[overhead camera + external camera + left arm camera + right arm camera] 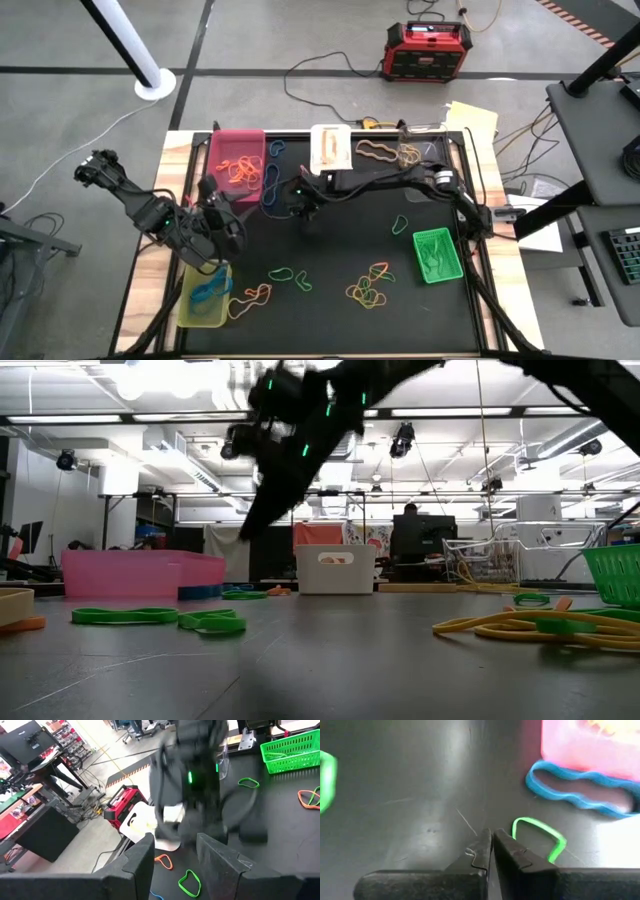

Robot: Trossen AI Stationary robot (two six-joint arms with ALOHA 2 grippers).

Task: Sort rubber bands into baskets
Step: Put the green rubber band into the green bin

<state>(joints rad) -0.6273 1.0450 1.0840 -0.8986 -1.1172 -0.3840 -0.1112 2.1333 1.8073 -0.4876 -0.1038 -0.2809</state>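
Observation:
Five baskets stand on the black table: pink (237,158), white (330,147), clear (390,150), bright green (437,253) and yellow-green (205,297). Loose rubber bands (368,288) lie across the near half. My right gripper (491,837) hangs shut over the table just right of the pink basket (590,742), with a green rubber band (540,827) on the table below its tips and a blue band (570,792) lying beyond. My left gripper (175,862) waits open and empty above the yellow-green basket. My right gripper is empty, with the green rubber band lying below its fingertips. The fingers slant down from the table's right side. Part of the band is hidden behind one finger. The rest of the loop lies on the table.
Green bands (120,616) and an orange-yellow tangle (520,625) lie near the front edge. A green band (400,222) sits mid-right. A red-and-black power box (428,50) with cables stands on the floor past the far edge.

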